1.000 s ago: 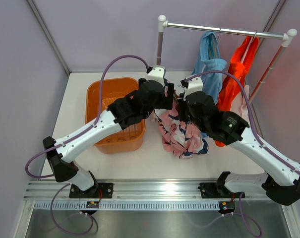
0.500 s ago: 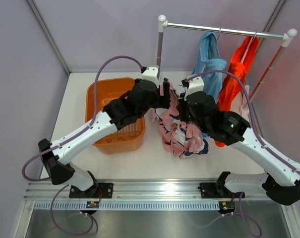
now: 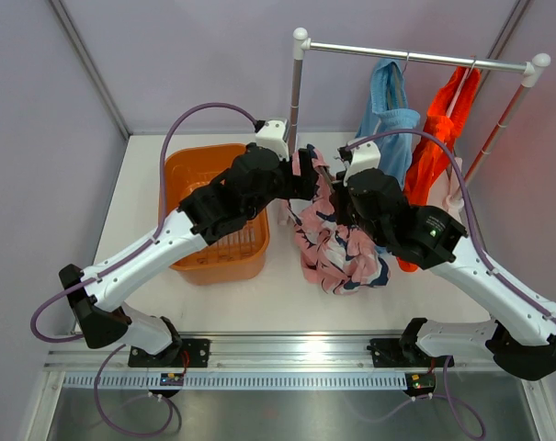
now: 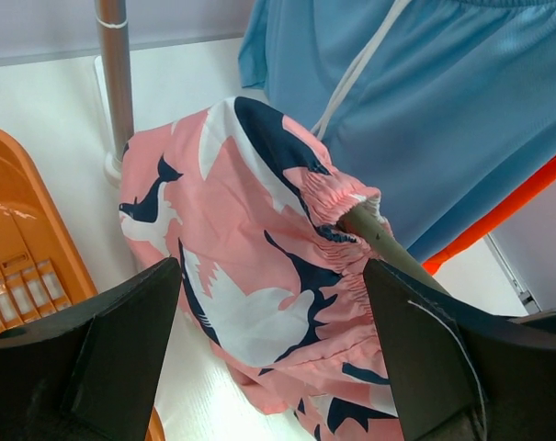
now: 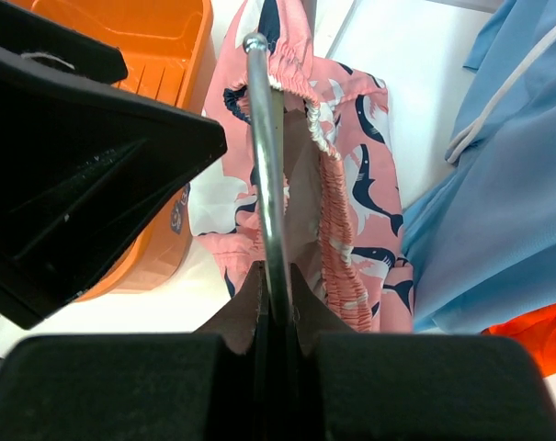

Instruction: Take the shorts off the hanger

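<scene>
Snagging is the main worry. The pink shorts (image 3: 337, 246) have their elastic waistband (image 4: 337, 197) bunched round one arm of the hanger (image 5: 266, 138), and its tip is hidden inside the cloth.

The left gripper (image 4: 273, 294) hovers w/ fingers spread wide either side of the cloth and nothing in them. If it closes up high it prob. pinches the hanger arm along w/ the fabric, and a pull then drags the hanger too. The right gripper (image 5: 276, 285) is clamped tight on the hanger's thin wire. That's a slim thing to hold, so a hard sideways tug could twist it or slip it out.

Blue shorts (image 4: 443, 110) hang just behind, w/ the drawstring (image 4: 360, 64) dangling near the pink cloth, so a sloppy reach could catch it.

Blue and orange shorts (image 3: 438, 129) are on the rail (image 3: 415, 57). The pink pair is off it, held mid-table between the two arms, just right of the basket (image 3: 213, 211).

Orientation: the waistband is uppermost at the hanger and the legs trail down toward the near edge. So the long axis, waist to hem, runs approx. far-to-near from overhead, drooping as it goes. The hanger wire points straight out from the right gripper toward the left one. The fabric is heaped, so from above I can't tell whether the hems rest on the table (image 3: 287, 303) or hang just clear.
</scene>
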